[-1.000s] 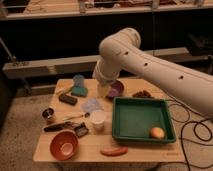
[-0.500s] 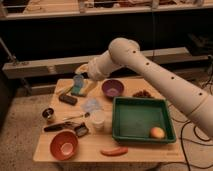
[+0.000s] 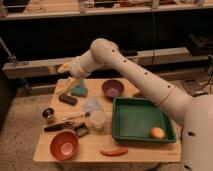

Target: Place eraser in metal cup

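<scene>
Eraser [image 3: 68, 99] lay flat just left of and nearer than the teal block [image 3: 80, 91], long axis roughly left-to-right as viewed. Metal cup [image 3: 48, 114] stood further left of the block and nearer again. Gripper [image 3: 66, 69] hung above the block's far-left corner, so the eraser lay below and nearer; it was part open.

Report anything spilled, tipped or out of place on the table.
Nothing stands out: the metal cup sits upright, the eraser lies flat near the teal block, and the gripper hovers over the table's back edge.
</scene>
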`<state>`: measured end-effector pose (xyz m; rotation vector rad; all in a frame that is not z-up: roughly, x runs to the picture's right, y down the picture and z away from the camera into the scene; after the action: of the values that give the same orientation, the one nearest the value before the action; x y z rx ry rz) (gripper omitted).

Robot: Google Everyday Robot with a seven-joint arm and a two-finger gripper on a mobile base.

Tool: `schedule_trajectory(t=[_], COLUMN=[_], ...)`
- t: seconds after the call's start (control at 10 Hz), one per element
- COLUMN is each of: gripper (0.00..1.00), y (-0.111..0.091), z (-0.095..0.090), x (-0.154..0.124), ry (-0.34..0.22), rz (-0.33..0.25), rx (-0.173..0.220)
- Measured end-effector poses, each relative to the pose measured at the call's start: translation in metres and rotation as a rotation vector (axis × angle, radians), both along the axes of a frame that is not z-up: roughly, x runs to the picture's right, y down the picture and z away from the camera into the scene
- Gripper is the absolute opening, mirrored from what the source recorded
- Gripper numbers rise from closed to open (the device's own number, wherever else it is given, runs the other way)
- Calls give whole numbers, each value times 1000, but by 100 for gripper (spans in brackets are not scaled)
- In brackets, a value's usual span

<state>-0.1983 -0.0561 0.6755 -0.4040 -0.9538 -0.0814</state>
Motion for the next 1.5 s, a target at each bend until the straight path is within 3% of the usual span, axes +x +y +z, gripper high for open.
schedule_trajectory(t=[0.4, 0.8, 1.3, 1.5], gripper=[65, 65, 65, 65], y=[4, 13, 14, 19], z=[39, 76, 79, 84], x=[-23, -7, -2, 3], ry=[98, 202, 209, 249], rz=[-47, -55, -50, -66], rx=[-9, -37, -41, -78])
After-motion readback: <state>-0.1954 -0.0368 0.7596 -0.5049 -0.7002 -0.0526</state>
